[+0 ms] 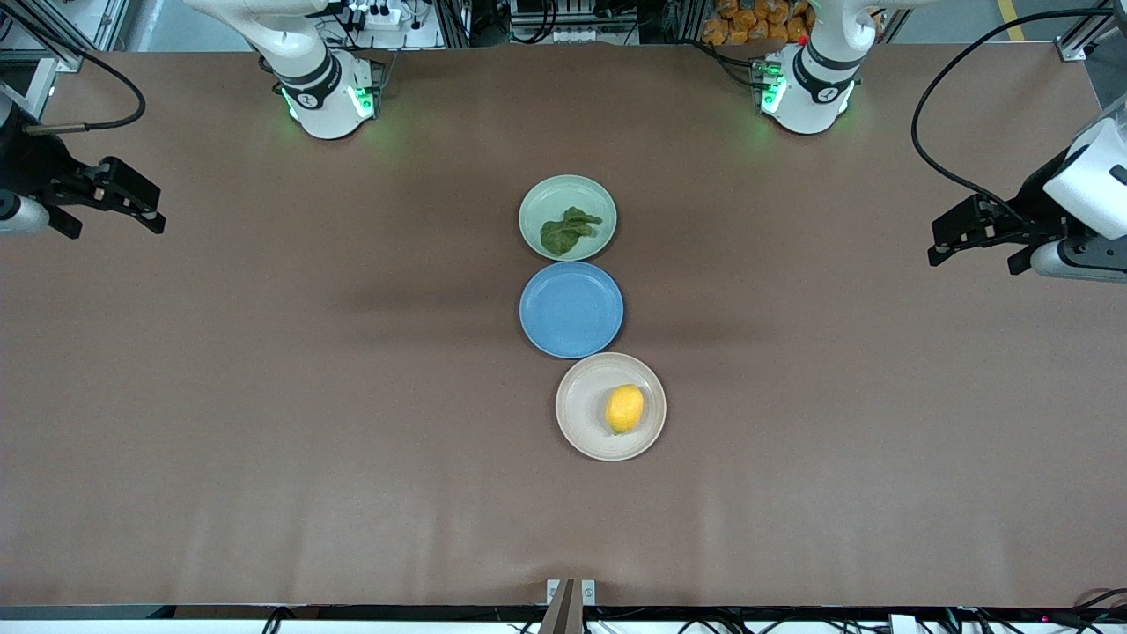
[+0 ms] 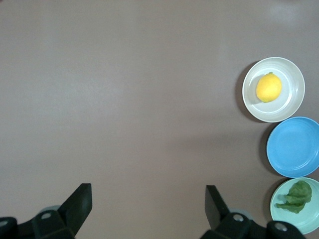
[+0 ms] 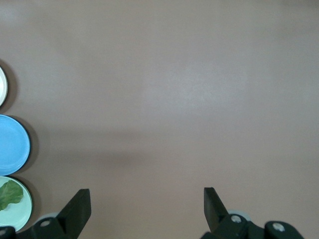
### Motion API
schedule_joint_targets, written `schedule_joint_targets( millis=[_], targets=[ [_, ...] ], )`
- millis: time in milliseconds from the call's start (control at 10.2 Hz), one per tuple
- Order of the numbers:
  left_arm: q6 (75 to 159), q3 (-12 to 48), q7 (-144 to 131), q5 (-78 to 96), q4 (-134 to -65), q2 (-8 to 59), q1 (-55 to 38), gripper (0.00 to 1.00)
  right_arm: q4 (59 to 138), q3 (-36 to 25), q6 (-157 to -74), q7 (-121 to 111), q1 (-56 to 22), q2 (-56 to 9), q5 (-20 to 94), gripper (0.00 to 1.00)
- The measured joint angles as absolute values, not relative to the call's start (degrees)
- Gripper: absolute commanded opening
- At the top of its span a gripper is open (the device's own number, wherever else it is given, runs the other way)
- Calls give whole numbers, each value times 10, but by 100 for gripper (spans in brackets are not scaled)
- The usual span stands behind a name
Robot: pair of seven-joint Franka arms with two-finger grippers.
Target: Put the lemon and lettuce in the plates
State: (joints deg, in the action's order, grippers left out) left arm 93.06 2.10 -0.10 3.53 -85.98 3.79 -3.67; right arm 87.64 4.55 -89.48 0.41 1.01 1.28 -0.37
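Front view showed 3 plates in a row mid-table: the lettuce (image 1: pixel 569 231) lay in the mint green plate (image 1: pixel 539 201), the lemon (image 1: pixel 624 409) in the beige plate (image 1: pixel 581 431), the blue plate (image 1: pixel 570 310) between them. Left gripper (image 1: pixel 973 242) and right gripper (image 1: pixel 113 207) waited over opposite table ends, fingers apart, holding nothing.

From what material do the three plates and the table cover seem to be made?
Mint green plate, blue plate, beige-white plate: probably plastic or melamine, with uniform matte colour and only soft sheen. Table cover: perhaps brown paper or thin matte sheet, as faint creases show near its front edge.
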Motion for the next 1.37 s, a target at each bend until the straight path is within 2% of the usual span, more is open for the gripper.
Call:
schedule_joint_targets(
  millis=[586, 1368],
  targets=[
    [900, 20, -1, 35, -860, 38, -36, 100, 876, 46, -894, 4, 10, 13, -4, 100],
    [898, 19, -34, 35, -862, 47, -35, 100, 876, 46, -893, 4, 10, 13, -4, 100]
  ],
)
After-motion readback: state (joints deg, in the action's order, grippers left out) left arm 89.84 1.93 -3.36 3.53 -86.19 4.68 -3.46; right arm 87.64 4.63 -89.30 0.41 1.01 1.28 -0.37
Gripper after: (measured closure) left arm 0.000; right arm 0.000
